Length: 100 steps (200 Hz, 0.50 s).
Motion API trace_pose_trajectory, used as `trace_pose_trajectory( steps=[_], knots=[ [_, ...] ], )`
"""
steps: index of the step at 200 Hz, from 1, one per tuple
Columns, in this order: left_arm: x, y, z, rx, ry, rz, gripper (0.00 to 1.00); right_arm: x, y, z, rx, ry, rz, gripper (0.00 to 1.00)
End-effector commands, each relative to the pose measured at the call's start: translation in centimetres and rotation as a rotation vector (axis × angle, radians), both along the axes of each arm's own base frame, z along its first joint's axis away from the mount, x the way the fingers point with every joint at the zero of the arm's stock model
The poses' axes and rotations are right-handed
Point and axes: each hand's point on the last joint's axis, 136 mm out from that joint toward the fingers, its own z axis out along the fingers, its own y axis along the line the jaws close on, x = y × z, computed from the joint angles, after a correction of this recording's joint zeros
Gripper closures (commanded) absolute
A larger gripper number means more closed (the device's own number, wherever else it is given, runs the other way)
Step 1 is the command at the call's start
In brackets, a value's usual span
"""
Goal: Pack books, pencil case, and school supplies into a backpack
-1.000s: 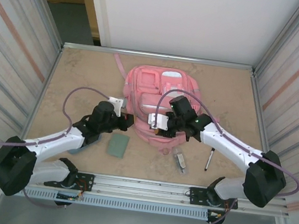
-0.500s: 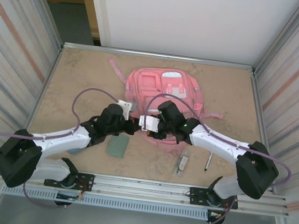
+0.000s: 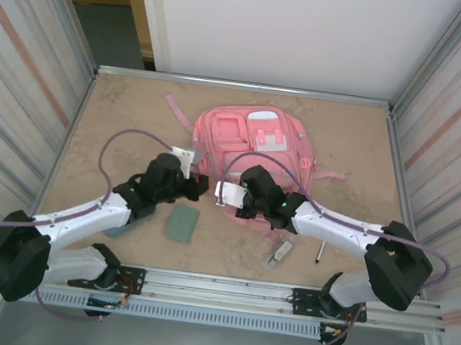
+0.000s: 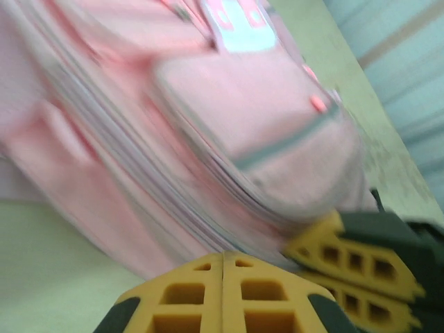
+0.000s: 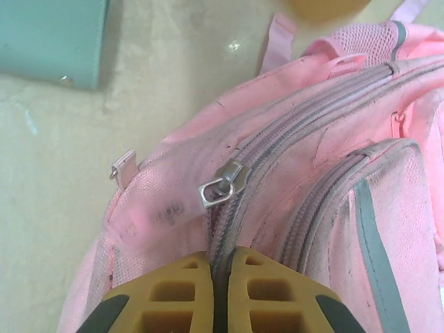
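The pink backpack (image 3: pixel 251 145) lies flat mid-table, front pockets up. My right gripper (image 3: pixel 225 196) is at its near edge, shut on the backpack's zipper seam (image 5: pixel 232 215) just below the metal slider (image 5: pixel 223 184). My left gripper (image 3: pixel 200 187) is shut beside the same edge, its yellow fingertips (image 4: pixel 208 277) pressed together with nothing seen between them; the blurred backpack (image 4: pixel 208 125) fills that view. A sage-green book (image 3: pixel 181 224) lies near the left arm. The blue-grey pencil case (image 3: pixel 122 229) peeks out under that arm. A black pen (image 3: pixel 320 252) and a small clear-and-grey item (image 3: pixel 279 252) lie at the near right.
Metal walls close in the table on the left, right and back. Pink straps (image 3: pixel 179 110) trail from the backpack toward the back left. The green book's corner (image 5: pixel 52 38) lies close to the backpack's near edge. Both arms cross the near half of the table.
The right gripper moved left along the backpack's near edge and closed on the zipper seam. The left gripper stayed shut and shifted slightly back. The backpack's straps shifted.
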Motion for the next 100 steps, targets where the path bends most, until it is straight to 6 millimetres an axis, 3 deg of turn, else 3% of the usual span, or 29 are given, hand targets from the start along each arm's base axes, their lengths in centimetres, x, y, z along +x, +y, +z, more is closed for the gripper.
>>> trace_pose_trajectory(
  steps=[1,26,37,49,54,76,88,100],
  knots=[
    [1.8,2.7,-1.1,0.068,0.023,0.034,1.00,-1.7,0.0,1.3,0.007,-0.005,0.056,1.00],
    [5.1,4.9,-3.3,0.084,0.113,0.071,1.00,-2.1,-0.2,2.3,0.000,-0.026,0.071,1.00],
    [5.9,4.0,-3.1,0.043,0.143,0.015,1.00,-1.9,-0.4,2.6,0.003,-0.041,0.066,1.00],
    [5.9,2.4,-1.7,0.001,0.130,-0.068,1.00,-1.7,-0.6,2.7,0.010,-0.040,0.060,1.00],
    [5.6,1.6,-0.9,-0.020,0.116,-0.102,1.00,-1.6,-0.7,2.7,0.013,-0.039,0.056,1.00],
    [2.2,-1.5,2.4,-0.087,0.040,-0.255,0.72,-1.4,-0.7,3.1,0.053,-0.023,0.041,1.00],
    [-0.3,-2.8,2.7,-0.059,0.026,-0.324,0.61,-1.4,-0.6,3.4,0.086,0.001,0.041,1.00],
    [-2.6,-3.9,2.0,-0.027,0.038,-0.384,0.57,-1.3,-0.5,3.7,0.119,0.024,0.038,1.00]
  ],
)
